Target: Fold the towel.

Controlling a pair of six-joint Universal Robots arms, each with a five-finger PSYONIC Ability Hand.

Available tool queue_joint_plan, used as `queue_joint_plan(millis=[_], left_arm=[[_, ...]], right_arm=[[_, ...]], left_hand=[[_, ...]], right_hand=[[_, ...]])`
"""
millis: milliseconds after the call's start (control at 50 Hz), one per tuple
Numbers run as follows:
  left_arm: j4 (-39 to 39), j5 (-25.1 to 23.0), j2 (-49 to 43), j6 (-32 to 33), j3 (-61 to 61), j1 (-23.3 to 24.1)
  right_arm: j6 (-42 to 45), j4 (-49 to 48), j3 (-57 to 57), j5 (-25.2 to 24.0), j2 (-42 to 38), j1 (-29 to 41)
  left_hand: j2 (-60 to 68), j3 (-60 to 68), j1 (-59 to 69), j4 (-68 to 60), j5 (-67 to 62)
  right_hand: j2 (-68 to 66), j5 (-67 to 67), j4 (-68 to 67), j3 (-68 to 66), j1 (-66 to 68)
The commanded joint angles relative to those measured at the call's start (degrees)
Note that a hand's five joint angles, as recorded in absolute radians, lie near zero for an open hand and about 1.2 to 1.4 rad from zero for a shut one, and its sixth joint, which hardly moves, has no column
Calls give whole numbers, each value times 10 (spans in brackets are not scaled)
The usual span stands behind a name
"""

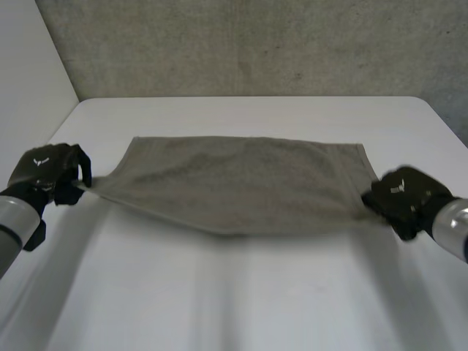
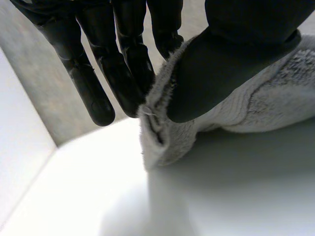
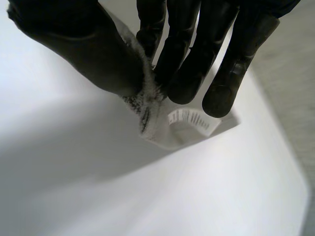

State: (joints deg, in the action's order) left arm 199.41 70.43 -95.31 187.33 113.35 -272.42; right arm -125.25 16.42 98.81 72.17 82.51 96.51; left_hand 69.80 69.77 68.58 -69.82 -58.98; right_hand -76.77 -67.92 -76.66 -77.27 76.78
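head view, q: how did the towel lie?
a: long axis ran hand to hand; left hand pinched one near corner, right hand the other; far edge lay ahead on the table.

The plain grey-brown terry towel, mid-frame in the head view, carries no print. In the left wrist view its pile looks pale grey-white with darker flecks. The left robot hand and the right robot hand are black, each with a small pale emblem on its back. A small white label with rows of dark print shows at the towel's corner by the right robot hand's fingertips. The flat white surface is unmarked. Across the top of the frame the wall is mottled grey concrete, and the side panel at upper left is plain white.
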Motion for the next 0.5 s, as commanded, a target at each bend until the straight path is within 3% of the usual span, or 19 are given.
queue_joint_plan(millis=[20, 120, 260, 340, 400, 500], left_arm=[[-141, -127, 81, 0, 47, -19], [-113, -140, 82, 1, 61, -32], [-19, -127, 36, -1, 35, -31], [27, -98, -11, -5, 1, -19], [50, -51, -73, -5, -53, 20], [61, -6, -153, -4, -129, 60]], right_arm=[[188, 263, -2, -14, 12, -55], [154, 210, -48, -55, 2, -72], [60, 121, -80, -59, -46, -65], [6, 64, -101, -56, -75, -52], [-19, 42, -117, -49, -90, -37], [-86, -27, -157, -2, -129, 4]], left_hand=[[102, 102, 114, -102, -110], [102, 102, 114, -102, -110], [102, 102, 114, -102, -110], [102, 102, 114, -102, -110], [102, 102, 114, -102, -110], [102, 102, 114, -102, -110]], right_hand=[[-32, -21, -33, -27, 32], [-32, -21, -33, -27, 32], [-32, -21, -33, -27, 32], [-32, -21, -33, -27, 32], [-32, -21, -33, -27, 32], [-32, -21, -33, -27, 32]])
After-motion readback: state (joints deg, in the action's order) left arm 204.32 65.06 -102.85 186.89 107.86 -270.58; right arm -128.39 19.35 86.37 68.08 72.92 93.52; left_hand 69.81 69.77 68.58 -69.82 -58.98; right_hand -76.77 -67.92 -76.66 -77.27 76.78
